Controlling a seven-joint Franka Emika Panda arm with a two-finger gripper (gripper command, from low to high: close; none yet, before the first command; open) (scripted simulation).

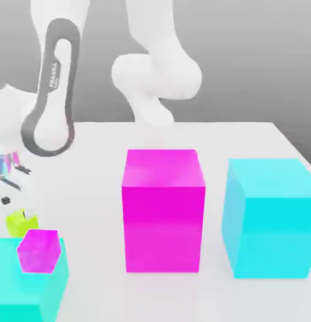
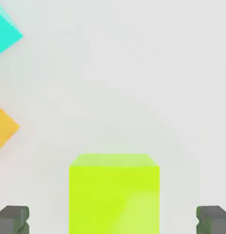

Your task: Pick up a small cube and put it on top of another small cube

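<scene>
Lime-green small cube (image 2: 114, 192) centred between the two dark fingertips (image 2: 13, 219) of the tool (image 2: 113, 220), seen from the hand view; a clear gap on either side, so tool released, nothing held. Same cube (image 1: 21, 222) in the exterior view at the far left edge, resting on the white desk (image 1: 245, 135) just beyond a small magenta cube (image 1: 39, 250), which sits atop a cyan block (image 1: 26, 283). Large magenta block (image 1: 163, 210) and large cyan block (image 1: 271, 217) well apart to the exterior view's right. Orange block corner (image 2: 4, 125) and cyan corner (image 2: 5, 29) at the margin of the hand view.

Step in hand, as judged: alignment and descent for the grasp. For a sound grip: lower straight down with fingers parallel to the cube's flat sides, keep the cube midway between them, close only once the pads are level with its middle, then lift vertically. Risk: brushing the nearby stacked cubes during the lift.
</scene>
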